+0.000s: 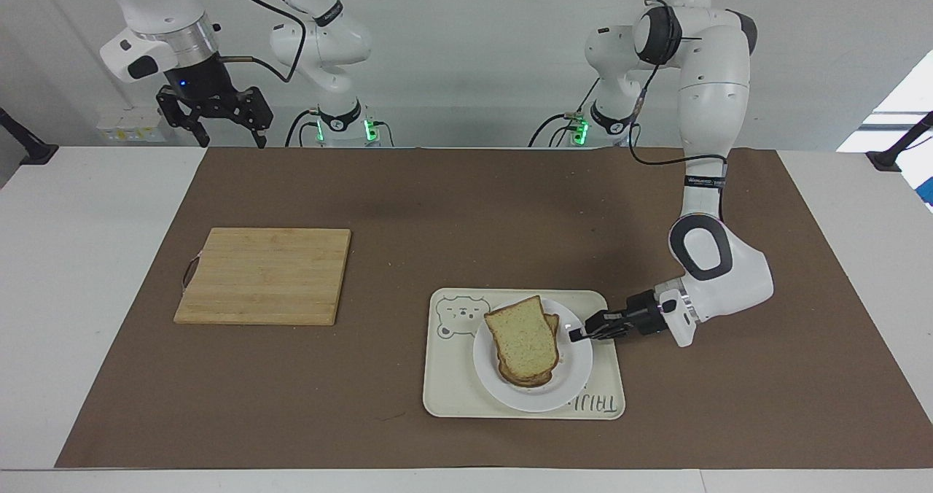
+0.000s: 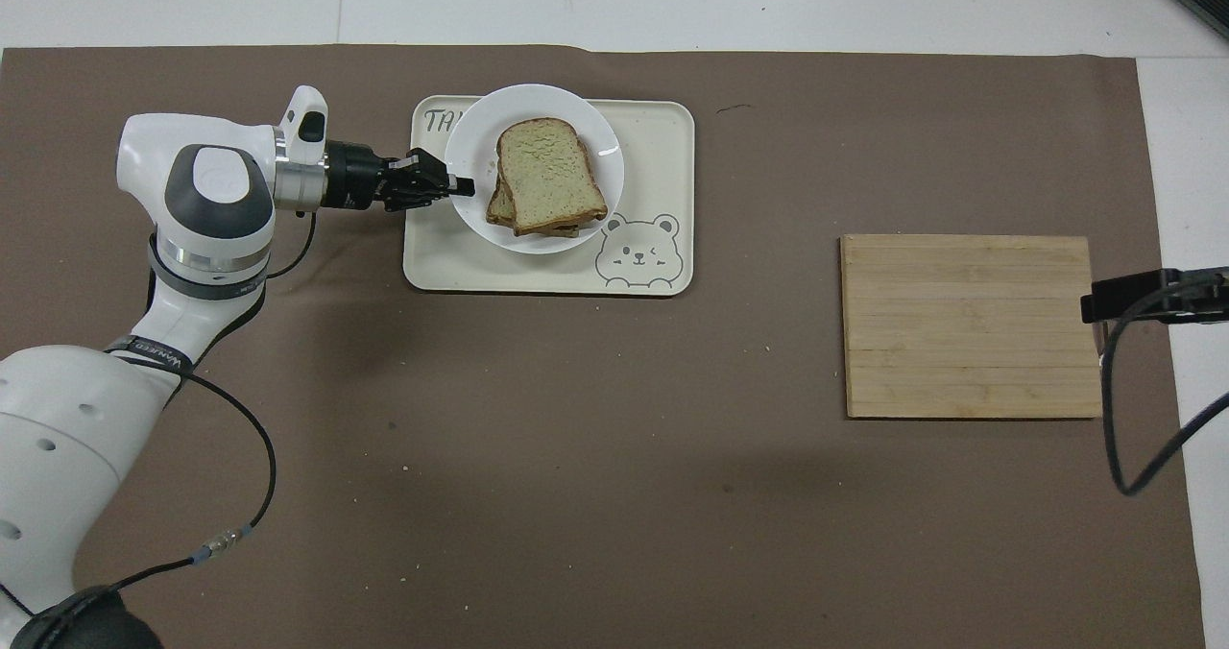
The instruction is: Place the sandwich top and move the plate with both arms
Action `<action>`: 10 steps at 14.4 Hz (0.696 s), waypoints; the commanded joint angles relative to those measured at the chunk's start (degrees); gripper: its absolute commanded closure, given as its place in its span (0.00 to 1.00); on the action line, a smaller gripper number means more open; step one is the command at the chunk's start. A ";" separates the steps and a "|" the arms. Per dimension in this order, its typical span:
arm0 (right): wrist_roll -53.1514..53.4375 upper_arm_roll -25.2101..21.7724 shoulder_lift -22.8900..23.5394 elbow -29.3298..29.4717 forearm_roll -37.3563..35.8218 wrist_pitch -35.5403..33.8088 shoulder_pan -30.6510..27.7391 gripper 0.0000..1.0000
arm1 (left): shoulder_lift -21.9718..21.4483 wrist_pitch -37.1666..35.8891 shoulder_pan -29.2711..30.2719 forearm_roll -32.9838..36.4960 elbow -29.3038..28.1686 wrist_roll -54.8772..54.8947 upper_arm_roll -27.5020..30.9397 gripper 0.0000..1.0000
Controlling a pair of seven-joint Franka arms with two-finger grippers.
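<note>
The white plate [image 1: 576, 367] is on or just over the cream tray [image 1: 452, 394]; I cannot tell whether it touches. It carries a stacked sandwich with the plain speckled sandwich top [image 1: 519, 343] uppermost. My left gripper [image 1: 576, 335] reaches in low from the left arm's end and is shut on the plate's rim. In the overhead view the left gripper [image 2: 463, 186] grips the plate [image 2: 472, 150] beside the sandwich top [image 2: 547, 174]. My right gripper [image 1: 229, 141] hangs open and empty, high above the table's edge at the right arm's end, where the arm waits.
A wooden cutting board [image 1: 266, 274] lies bare toward the right arm's end, also shown in the overhead view [image 2: 970, 327]. The tray [image 2: 653, 150] has a bear drawing at its corner. A brown mat [image 1: 437, 201] covers the table's middle.
</note>
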 commanded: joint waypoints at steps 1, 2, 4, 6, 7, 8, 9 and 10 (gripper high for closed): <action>-1.14 0.09 0.47 1.09 0.14 -0.46 -0.59 0.00 | -0.38 2.73 -1.57 0.69 -0.40 -1.54 0.26 0.01; -1.14 0.00 0.47 1.09 0.14 -0.37 -0.59 0.00 | -0.38 2.47 -0.96 0.60 -0.40 -1.89 0.26 0.00; -1.06 0.00 0.47 1.18 0.14 -0.37 -0.59 0.00 | -0.91 1.94 0.09 0.86 -0.31 -2.07 0.79 0.00; -1.06 0.00 0.47 1.18 0.14 -0.29 -0.59 0.00 | -3.36 1.85 0.19 3.13 -0.40 -2.94 1.75 0.00; -1.14 0.09 0.47 1.18 0.14 -0.37 -0.59 0.00 | -4.94 1.76 0.10 5.32 -0.40 -4.69 2.37 0.00; -1.14 0.09 0.47 1.18 0.14 -0.37 -0.50 0.00 | -6.43 1.50 0.10 7.52 -0.49 -7.92 2.55 0.00; -1.14 0.18 0.47 1.18 0.14 -0.37 -0.50 0.00 | -8.27 1.06 0.01 11.72 -0.49 -12.22 2.64 0.00; -1.14 0.18 0.47 1.18 0.14 -0.37 -0.50 0.00 | -9.95 0.97 0.10 17.68 -0.40 -16.53 2.64 0.00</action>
